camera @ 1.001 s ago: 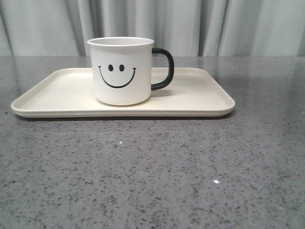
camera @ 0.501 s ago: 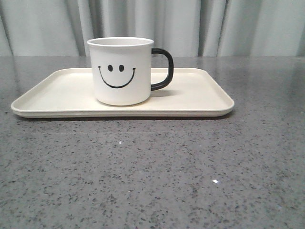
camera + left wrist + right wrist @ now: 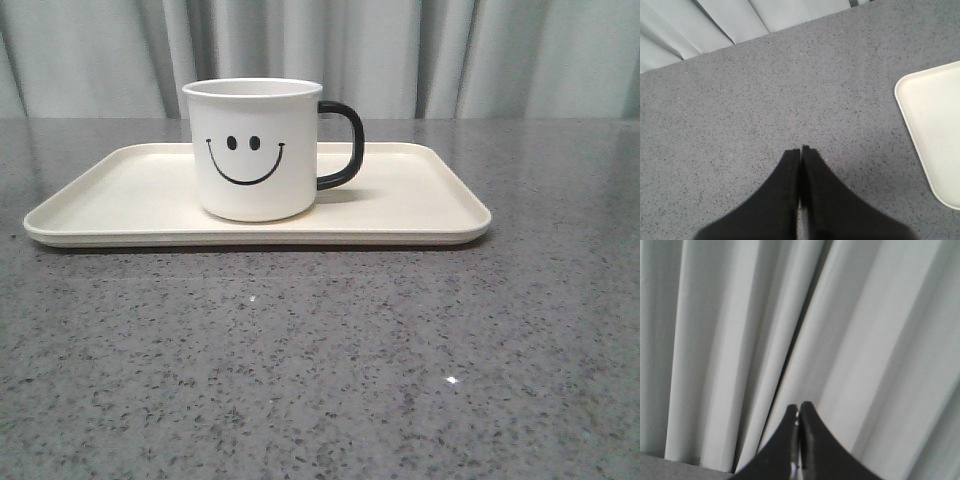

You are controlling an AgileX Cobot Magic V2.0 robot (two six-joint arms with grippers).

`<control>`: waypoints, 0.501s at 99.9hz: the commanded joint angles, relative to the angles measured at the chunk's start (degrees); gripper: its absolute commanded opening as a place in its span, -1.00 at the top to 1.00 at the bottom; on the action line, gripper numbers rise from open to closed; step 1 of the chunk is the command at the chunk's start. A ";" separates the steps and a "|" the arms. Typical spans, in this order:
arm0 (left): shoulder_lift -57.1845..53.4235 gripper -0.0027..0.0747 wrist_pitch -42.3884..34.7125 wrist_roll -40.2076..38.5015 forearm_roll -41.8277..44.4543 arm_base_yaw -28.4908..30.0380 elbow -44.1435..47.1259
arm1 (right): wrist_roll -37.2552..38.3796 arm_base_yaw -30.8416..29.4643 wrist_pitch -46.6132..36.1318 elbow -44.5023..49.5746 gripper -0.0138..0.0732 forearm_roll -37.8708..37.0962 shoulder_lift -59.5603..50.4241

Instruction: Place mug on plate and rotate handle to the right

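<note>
Two closed end effectors, left end effector (image 3: pixel 800 148), right end effector (image 3: pixel 798 406); one mug (image 3: pixel 256 150), one plate (image 3: pixel 420 205).

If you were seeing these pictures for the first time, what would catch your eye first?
The white mug with its black smiley face, upright on the cream plate, a little left of the plate's middle. Next, its black handle, pointing right. Both grippers, left and right, are shut and empty, away from the mug.

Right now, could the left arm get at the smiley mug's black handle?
Probably not directly. The handle points right, on the far side of the mug from the left arm, so the mug's body is in the way. The left gripper is shut over bare table beside the tray.
</note>
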 commanded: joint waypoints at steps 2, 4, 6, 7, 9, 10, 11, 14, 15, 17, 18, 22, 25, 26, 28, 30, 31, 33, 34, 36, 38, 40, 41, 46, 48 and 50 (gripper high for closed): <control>-1.07 0.98 -3.07 -0.69 -0.44 0.06 -1.30 | 1.50 -1.48 -11.65 11.58 0.95 0.77 -8.07; -1.07 0.98 -3.22 -0.69 -0.59 0.06 -1.30 | 1.65 -1.48 -12.56 14.60 0.95 0.77 -9.76; -1.07 0.98 -3.40 -0.69 -0.71 0.06 -1.30 | 1.75 -1.48 -13.85 17.63 0.95 0.77 -10.91; -1.07 0.98 -3.41 -0.69 -0.71 0.06 -1.30 | 1.75 -1.48 -14.69 18.62 0.95 0.77 -12.04; -1.07 0.98 -3.68 -0.69 -0.80 0.06 -1.30 | 1.75 -1.48 -15.55 21.60 0.95 0.77 -13.67; -1.07 0.98 -3.82 -0.69 -1.05 0.06 -1.30 | 1.92 -1.48 -16.38 23.55 0.95 0.77 -14.21; -1.07 0.98 -3.91 -0.69 -1.07 0.06 -1.30 | 1.92 -1.48 -16.79 24.50 0.95 0.77 -15.28; -1.07 0.98 -4.19 -0.69 -1.48 0.06 -1.30 | 1.92 -1.48 -18.57 28.20 0.95 0.77 -17.37; -1.07 0.98 -4.46 -0.69 -1.69 0.06 -1.30 | 1.92 -1.48 -18.92 30.00 0.95 0.77 -17.87; -1.07 0.98 -4.71 -0.69 -2.06 0.06 -1.30 | 1.92 -1.48 -19.91 32.62 0.95 0.77 -19.32; -1.07 0.98 -4.77 -0.69 -2.17 0.06 -1.30 | 1.92 -1.48 -20.24 33.46 0.95 0.77 -20.31; -1.20 0.98 -5.26 -0.69 -2.89 0.06 -1.30 | 1.92 -1.48 -22.01 38.21 0.95 0.77 -22.63; -1.47 0.98 -5.62 -0.69 -3.51 0.06 -1.22 | 1.92 -1.48 -23.00 41.09 0.95 0.67 -24.77; -1.61 0.98 -5.63 -0.69 -3.73 0.06 -1.22 | 1.92 -1.48 -23.41 42.41 0.95 0.52 -25.19; -1.76 0.98 -6.07 -0.69 -3.83 0.06 -1.17 | 1.92 -1.48 -23.99 43.66 0.95 0.24 -26.41; -1.89 0.98 -6.33 -0.69 -4.10 0.06 -1.06 | 1.92 -1.48 -24.30 45.46 0.95 0.09 -27.58; -2.06 0.98 -6.49 -0.69 -4.12 0.06 -1.07 | 1.92 -1.48 -24.57 46.60 0.95 0.06 -27.96; -2.40 0.98 -6.62 -0.69 -4.32 0.06 -0.95 | 1.92 -1.48 -24.97 48.18 0.95 -0.17 -29.08; -2.50 0.98 -6.87 -0.69 -4.28 0.06 -0.94 | 1.92 -1.48 -25.10 48.68 0.95 -0.18 -29.43; -2.90 0.98 -7.30 -0.69 -4.47 0.06 -0.67 | 1.92 -1.48 -25.44 50.13 0.96 -0.29 -30.48; -3.34 0.98 -7.80 -0.69 -4.51 0.06 -0.33 | 1.92 -1.48 -25.80 51.46 0.96 -0.34 -31.46; -3.85 0.98 -8.17 -0.69 -4.58 0.06 0.04 | 1.92 -1.48 -26.12 52.65 0.96 -0.34 -32.35; -4.02 0.98 -8.49 -0.69 -4.68 0.06 0.18 | 1.92 -1.48 -26.23 53.01 0.96 -0.34 -32.63; -5.21 0.98 -9.61 -0.69 -5.43 0.06 1.42 | 1.92 -1.48 -26.61 55.18 0.96 -0.34 -34.64; -5.75 0.98 -10.05 -0.69 -5.80 0.06 2.04 | 1.92 -1.48 -26.53 55.92 0.96 -0.34 -35.06; -6.28 0.98 -10.51 -0.69 -6.03 0.06 2.71 | 1.92 -1.48 -26.29 56.54 0.96 -0.34 -35.66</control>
